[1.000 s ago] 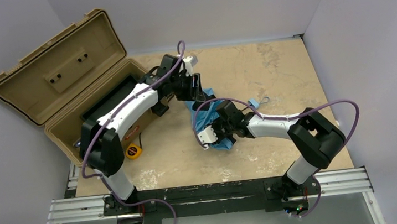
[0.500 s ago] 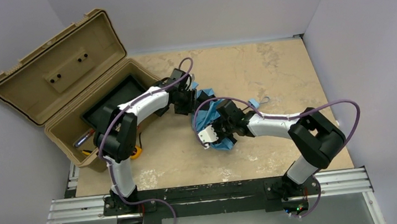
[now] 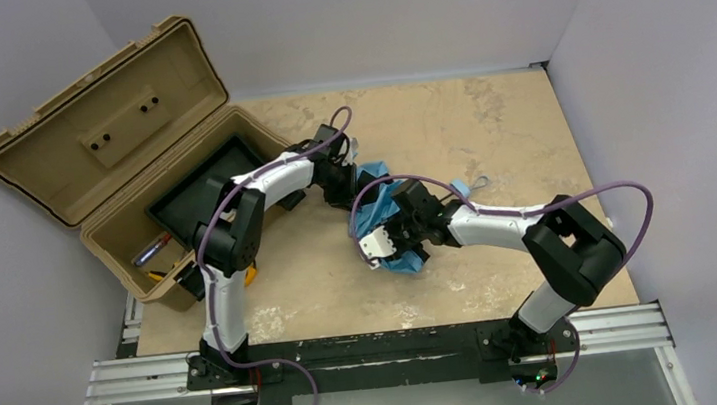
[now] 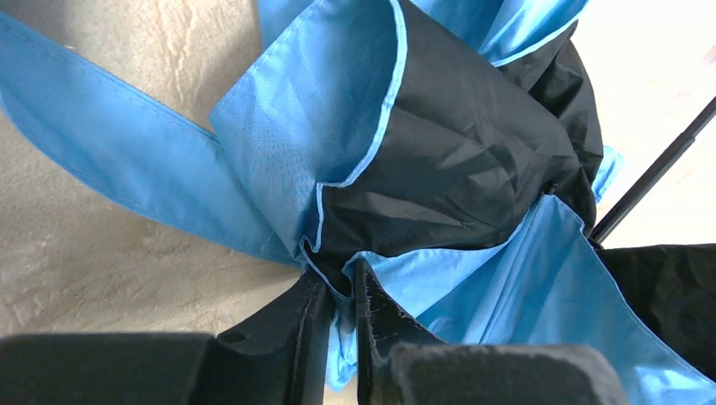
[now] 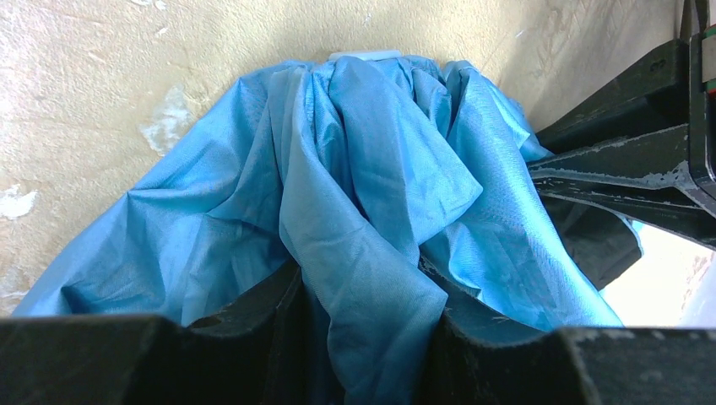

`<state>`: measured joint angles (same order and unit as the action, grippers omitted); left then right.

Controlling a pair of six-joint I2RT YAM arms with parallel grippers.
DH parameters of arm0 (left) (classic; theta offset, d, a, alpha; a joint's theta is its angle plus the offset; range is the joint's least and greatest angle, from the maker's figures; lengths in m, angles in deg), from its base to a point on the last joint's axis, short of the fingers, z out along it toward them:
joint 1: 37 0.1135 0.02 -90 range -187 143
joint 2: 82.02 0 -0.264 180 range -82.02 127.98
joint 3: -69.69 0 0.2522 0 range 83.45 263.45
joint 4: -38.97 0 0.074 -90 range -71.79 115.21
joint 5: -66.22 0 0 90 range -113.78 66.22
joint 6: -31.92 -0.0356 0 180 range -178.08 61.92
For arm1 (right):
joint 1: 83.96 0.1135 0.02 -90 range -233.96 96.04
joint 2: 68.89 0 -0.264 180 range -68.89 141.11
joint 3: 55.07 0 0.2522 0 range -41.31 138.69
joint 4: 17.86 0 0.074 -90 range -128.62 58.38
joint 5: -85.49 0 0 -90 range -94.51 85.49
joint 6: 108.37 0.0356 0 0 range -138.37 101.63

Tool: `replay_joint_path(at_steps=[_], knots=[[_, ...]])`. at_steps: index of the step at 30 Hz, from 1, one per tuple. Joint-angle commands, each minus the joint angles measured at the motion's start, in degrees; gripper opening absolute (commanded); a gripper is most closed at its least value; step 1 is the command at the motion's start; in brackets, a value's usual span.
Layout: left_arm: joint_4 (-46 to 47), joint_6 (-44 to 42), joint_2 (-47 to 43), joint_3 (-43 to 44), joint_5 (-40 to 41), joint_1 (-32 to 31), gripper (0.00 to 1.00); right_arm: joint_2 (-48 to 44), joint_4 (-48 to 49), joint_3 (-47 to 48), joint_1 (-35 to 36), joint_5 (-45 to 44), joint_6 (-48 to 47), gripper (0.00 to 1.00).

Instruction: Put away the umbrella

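The umbrella (image 3: 382,203) lies crumpled on the tan table between my two grippers, sky-blue fabric with a black underside. Its small blue handle and wrist loop (image 3: 467,186) lie to the right. My left gripper (image 3: 349,183) is at the bundle's far-left edge. In the left wrist view it (image 4: 338,283) is shut on a hem of the blue fabric (image 4: 312,143), and the thin black shaft (image 4: 650,173) runs at the right. My right gripper (image 3: 401,243) is at the bundle's near edge. In the right wrist view it (image 5: 363,287) is shut on a thick fold of fabric (image 5: 371,169).
An open tan toolbox (image 3: 98,149) stands at the back left, lid raised, with a black tray (image 3: 202,184) and small items inside. A yellow tape measure (image 3: 247,272) lies in front of it. White walls close in the table on three sides.
My left arm has come straight down to the umbrella's far-left edge, onto the fabric. The right arm has stayed put on the bundle.
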<state>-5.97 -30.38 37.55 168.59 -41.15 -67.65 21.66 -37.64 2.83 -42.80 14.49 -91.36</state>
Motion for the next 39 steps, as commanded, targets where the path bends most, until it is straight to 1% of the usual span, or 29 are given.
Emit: replay_joint_path(at_steps=[1, 8, 12, 17, 19, 22, 24, 26, 28, 34, 37, 39], knots=[[-1.06, -0.28, 1.59, 0.62, -6.85, -1.86, 0.12, -0.06, -6.02, -1.15, -0.06, 0.51, 3.74, 0.24], [-0.87, -0.62, 1.34, -2.72, -16.01, -6.54, 0.05, 0.52, 0.46, -1.11, -0.14, -5.04, 6.21, 0.24], [1.51, 1.04, -0.12, -6.73, -20.30, -9.36, 0.05, 1.86, -1.27, 0.07, -0.30, -7.04, 5.87, 0.26], [4.47, 3.56, -1.00, -10.37, -25.31, -10.61, 0.04, 1.41, -2.70, -0.01, -0.41, -10.21, 5.18, 0.37], [3.12, 2.74, -0.94, -9.67, -25.50, -10.60, 0.05, 1.06, -3.49, 0.01, -0.54, -10.73, 4.81, 0.41], [-0.11, 0.97, 0.47, -7.16, -25.01, -10.23, 0.05, -1.16, -4.72, 0.26, -0.48, -9.04, 3.85, 0.45], [-1.03, 0.59, 1.66, -5.86, -25.08, -9.87, 0.05, -3.12, -5.75, 0.28, -0.50, -7.09, 2.53, 0.48], [-1.77, 0.17, 2.53, -5.01, -25.13, -9.58, 0.05, -4.54, -5.86, 0.02, -0.47, -5.86, 1.55, 0.53], [-1.99, -0.06, 2.76, -4.39, -25.73, -9.52, 0.06, -3.97, -5.60, -0.08, -0.52, -5.95, 0.82, 0.56], [-4.02, -0.80, 2.97, -0.34, -29.09, -9.54, 0.08, 5.64, -8.39, 3.58, -0.48, -8.15, 1.29, 0.54], [-4.68, -0.58, 4.17, 1.98, -31.03, -9.51, 0.09, 8.89, -11.25, 5.75, -0.48, -7.87, 2.04, 0.48], [-4.79, -0.34, 5.04, 3.30, -32.32, -9.53, 0.11, 11.21, -14.74, 7.51, -0.47, -7.26, 2.77, 0.42]])
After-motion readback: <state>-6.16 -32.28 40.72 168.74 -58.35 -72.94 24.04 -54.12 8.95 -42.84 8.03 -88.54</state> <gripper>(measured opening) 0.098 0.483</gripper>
